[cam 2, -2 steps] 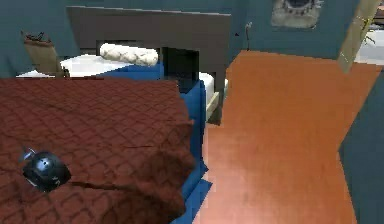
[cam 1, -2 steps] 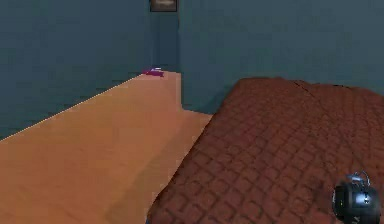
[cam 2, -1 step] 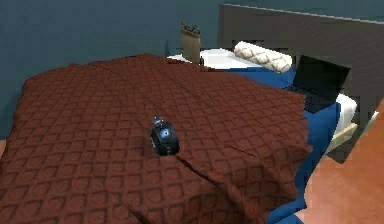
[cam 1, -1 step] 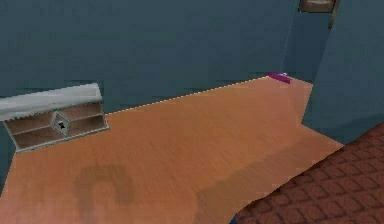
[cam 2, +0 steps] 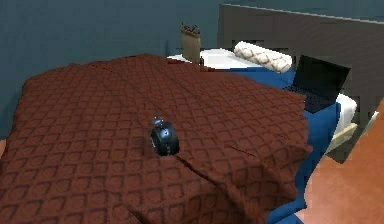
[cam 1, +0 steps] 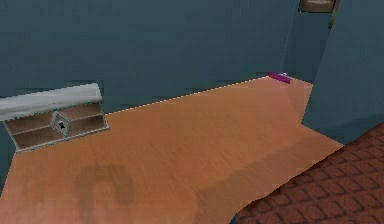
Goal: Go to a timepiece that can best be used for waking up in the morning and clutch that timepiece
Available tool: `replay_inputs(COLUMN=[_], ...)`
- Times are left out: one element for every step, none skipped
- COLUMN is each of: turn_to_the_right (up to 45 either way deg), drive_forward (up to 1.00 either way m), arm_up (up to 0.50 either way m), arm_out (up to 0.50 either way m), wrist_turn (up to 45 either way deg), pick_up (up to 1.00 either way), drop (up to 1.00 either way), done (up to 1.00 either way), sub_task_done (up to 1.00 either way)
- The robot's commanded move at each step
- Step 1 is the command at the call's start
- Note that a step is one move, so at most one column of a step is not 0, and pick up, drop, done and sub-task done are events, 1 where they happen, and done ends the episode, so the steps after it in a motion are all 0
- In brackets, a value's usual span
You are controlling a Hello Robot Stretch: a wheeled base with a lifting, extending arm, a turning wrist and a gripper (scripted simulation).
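A small dark rounded object with a bluish top (cam 2: 164, 137) lies on the dark red patterned bedcover (cam 2: 90, 140), near the middle of the arm side view. Its shape is that of an alarm clock. In the forward view's left a low grey chest stands against the blue wall, and a diamond-shaped plate sits on its closed front.
The bed has a dark headboard (cam 2: 300, 25), white pillows (cam 2: 262, 54), blue sheets and an open black laptop (cam 2: 318, 80). A brown container (cam 2: 190, 42) stands beyond the bed. Bare wooden floor (cam 1: 190, 140) runs ahead, with a purple object (cam 1: 283, 76) by the far wall.
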Motion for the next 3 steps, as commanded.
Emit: replay_inputs(turn_to_the_right=[0.0, 0.0, 0.0], drive_forward=[0.0, 0.0, 0.0], arm_up=[0.34, 0.0, 0.0], arm_out=[0.0, 0.42, 0.0], wrist_turn=[0.0, 0.0, 45.0], pick_up=[0.0, 0.0, 0.0], drop=[0.0, 0.0, 0.0], done=[0.0, 0.0, 0.0], sub_task_done=[0.0, 0.0, 0.0])
